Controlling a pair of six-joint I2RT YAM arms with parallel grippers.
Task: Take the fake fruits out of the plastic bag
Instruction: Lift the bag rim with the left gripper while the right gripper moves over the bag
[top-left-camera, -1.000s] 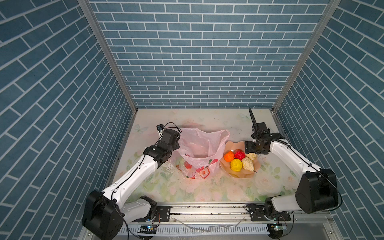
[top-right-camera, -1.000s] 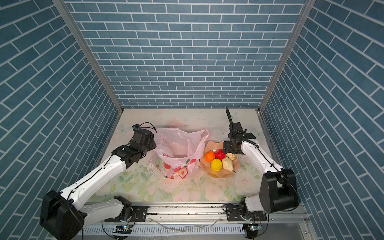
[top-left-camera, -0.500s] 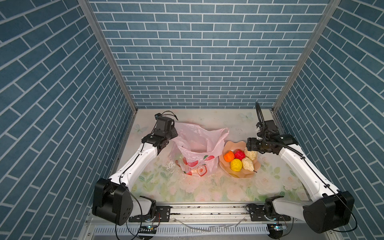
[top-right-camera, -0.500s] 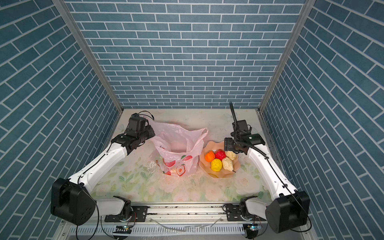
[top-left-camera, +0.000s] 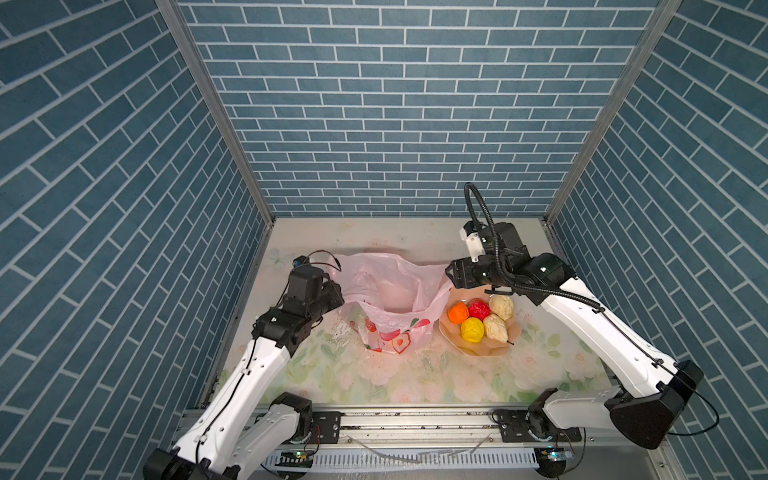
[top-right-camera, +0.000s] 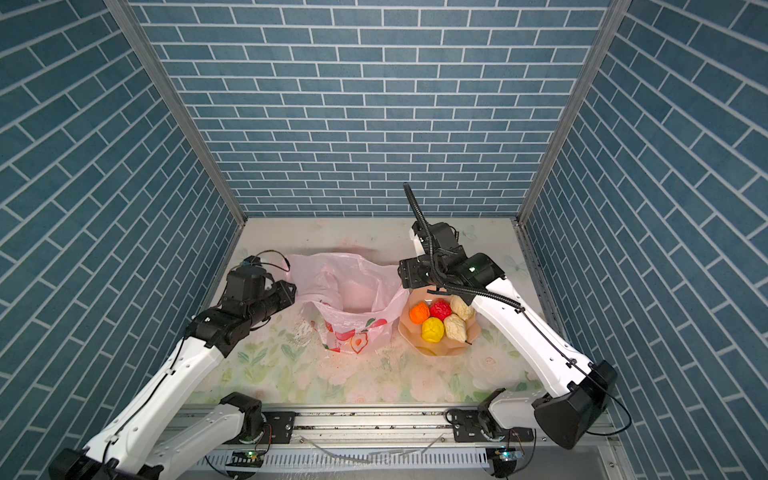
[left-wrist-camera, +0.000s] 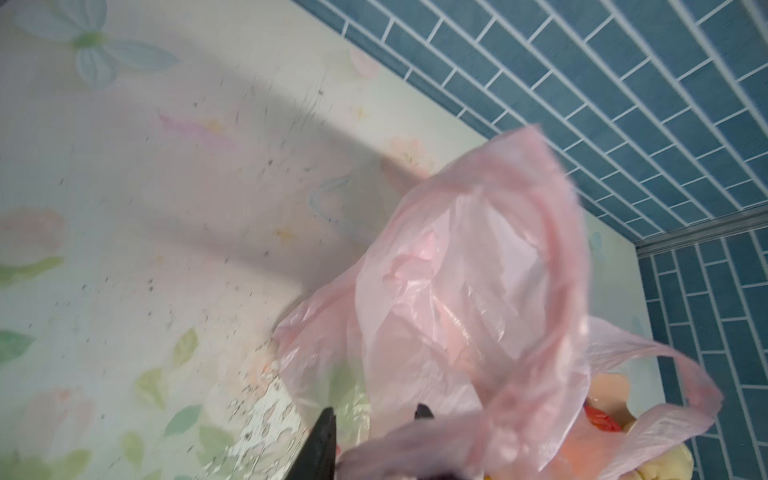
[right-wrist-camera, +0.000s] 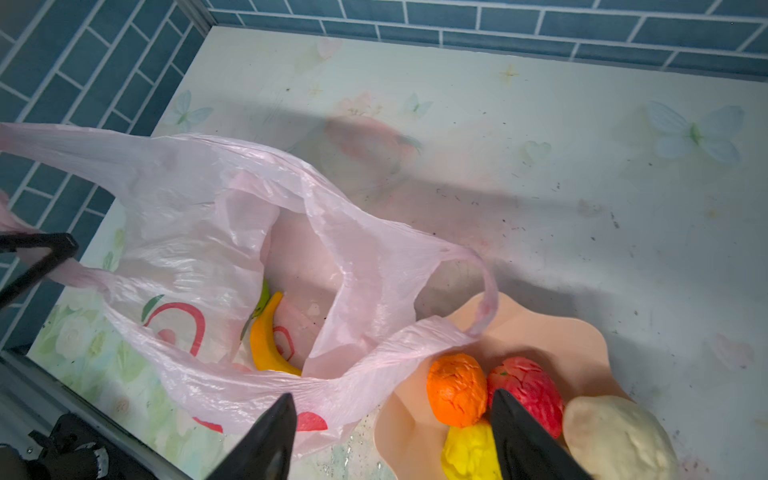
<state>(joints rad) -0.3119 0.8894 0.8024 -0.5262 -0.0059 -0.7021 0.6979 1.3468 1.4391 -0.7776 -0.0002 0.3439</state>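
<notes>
The plastic bag sits mouth-open in the middle of the tabletop. It's right beside the peach bowl, with one handle flopped over the bowl's rim. The banana and a green fruit are down inside the bag. The bowl has the orange fruit, red fruit, yellow fruit and two cream fruits. The left hand has its fingers apart, with a bag handle draped across them. The right hand hangs wide open and empty where bag meets bowl.
</notes>
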